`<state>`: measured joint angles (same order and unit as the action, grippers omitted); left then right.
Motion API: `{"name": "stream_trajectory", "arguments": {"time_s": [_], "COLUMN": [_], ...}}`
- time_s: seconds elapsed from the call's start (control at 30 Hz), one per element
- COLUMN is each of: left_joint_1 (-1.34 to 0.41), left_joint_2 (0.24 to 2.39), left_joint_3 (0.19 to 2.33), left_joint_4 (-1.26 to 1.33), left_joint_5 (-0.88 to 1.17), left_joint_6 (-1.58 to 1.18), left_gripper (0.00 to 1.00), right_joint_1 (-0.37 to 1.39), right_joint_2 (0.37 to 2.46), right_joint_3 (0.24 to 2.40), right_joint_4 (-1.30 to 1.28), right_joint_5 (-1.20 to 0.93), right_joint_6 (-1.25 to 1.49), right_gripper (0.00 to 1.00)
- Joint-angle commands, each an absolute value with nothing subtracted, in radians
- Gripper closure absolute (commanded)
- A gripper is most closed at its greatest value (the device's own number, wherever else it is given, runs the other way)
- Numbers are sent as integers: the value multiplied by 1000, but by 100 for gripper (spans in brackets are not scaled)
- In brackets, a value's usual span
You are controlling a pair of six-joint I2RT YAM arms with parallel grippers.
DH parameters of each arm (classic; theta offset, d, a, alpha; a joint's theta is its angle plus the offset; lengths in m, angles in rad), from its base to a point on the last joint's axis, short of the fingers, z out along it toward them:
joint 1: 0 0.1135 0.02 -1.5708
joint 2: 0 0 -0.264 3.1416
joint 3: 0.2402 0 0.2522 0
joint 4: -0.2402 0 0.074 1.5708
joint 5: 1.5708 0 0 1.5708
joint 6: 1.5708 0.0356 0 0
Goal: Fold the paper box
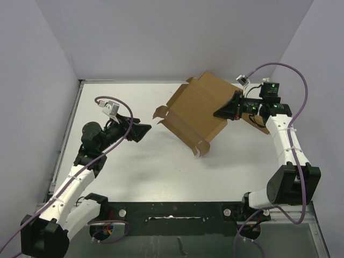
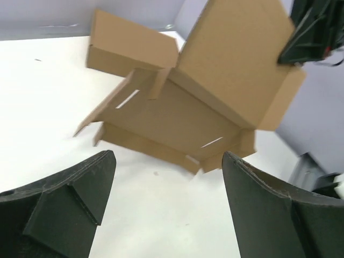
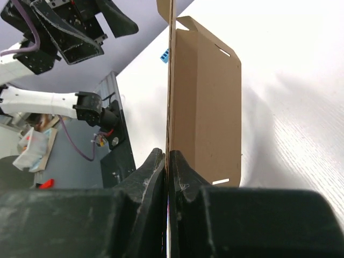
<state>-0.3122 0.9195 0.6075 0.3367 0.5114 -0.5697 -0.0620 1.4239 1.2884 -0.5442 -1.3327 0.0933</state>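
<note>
The paper box point(image 1: 196, 110) is held up unfolded above the table, right of its centre, a brown cardboard sheet with its flaps partly raised and a large panel tilted up. My right gripper point(image 1: 224, 112) is shut on the box's right edge. In the right wrist view the fingers point(image 3: 156, 166) pinch the thin cardboard edge, and the slotted panel point(image 3: 212, 107) runs away from them. My left gripper point(image 1: 145, 131) stands open on the left, apart from the box. In the left wrist view the box point(image 2: 177, 113) sits beyond the gap of the open left gripper point(image 2: 167, 156), which holds nothing.
Grey walls close in the table at the back and on both sides. A brown cardboard piece point(image 1: 259, 122) shows beneath the right arm. A black rail point(image 1: 177, 212) with the arm bases runs along the near edge. White tabletop point(image 1: 134, 172) lies between my left gripper and the box.
</note>
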Motion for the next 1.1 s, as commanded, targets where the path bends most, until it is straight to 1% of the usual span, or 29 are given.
{"name": "stream_trajectory", "arguments": {"time_s": [0.0,0.13,0.2,0.3,0.43,0.53,0.73,0.77,0.83,0.9,0.93,1.0,1.07], "left_joint_1": [-258,-246,-238,-220,-221,-226,-274,-279,-288,-291,-291,-295,-310], "left_joint_2": [937,1048,1114,1217,1333,1407,1521,1535,1551,1552,1547,1525,1490], "left_joint_3": [613,588,567,556,572,584,628,635,641,643,641,625,596], "left_joint_4": [219,378,535,711,870,947,978,980,986,980,970,955,953], "left_joint_5": [557,557,555,626,721,753,749,750,744,739,734,716,673], "left_joint_6": [-292,-214,-186,-168,-193,-227,-214,-211,-209,-212,-214,-215,-206], "left_gripper": [20,20,20,19,19,23,30,33,44,62,69,77,83], "right_joint_1": [-52,-51,-48,-44,-35,-25,-12,-8,-5,-2,0,6,16], "right_joint_2": [1399,1409,1414,1414,1409,1406,1410,1409,1408,1410,1411,1418,1436], "right_joint_3": [1346,1373,1383,1396,1401,1402,1410,1410,1410,1420,1428,1453,1494], "right_joint_4": [-717,-779,-802,-831,-850,-853,-875,-877,-881,-894,-903,-934,-970], "right_joint_5": [-1302,-1284,-1279,-1267,-1261,-1260,-1249,-1245,-1238,-1225,-1214,-1183,-1153], "right_joint_6": [-115,-184,-212,-244,-264,-270,-293,-296,-302,-314,-324,-357,-393], "right_gripper": [100,100,100,100,100,100,100,100,100,100,100,100,100]}}
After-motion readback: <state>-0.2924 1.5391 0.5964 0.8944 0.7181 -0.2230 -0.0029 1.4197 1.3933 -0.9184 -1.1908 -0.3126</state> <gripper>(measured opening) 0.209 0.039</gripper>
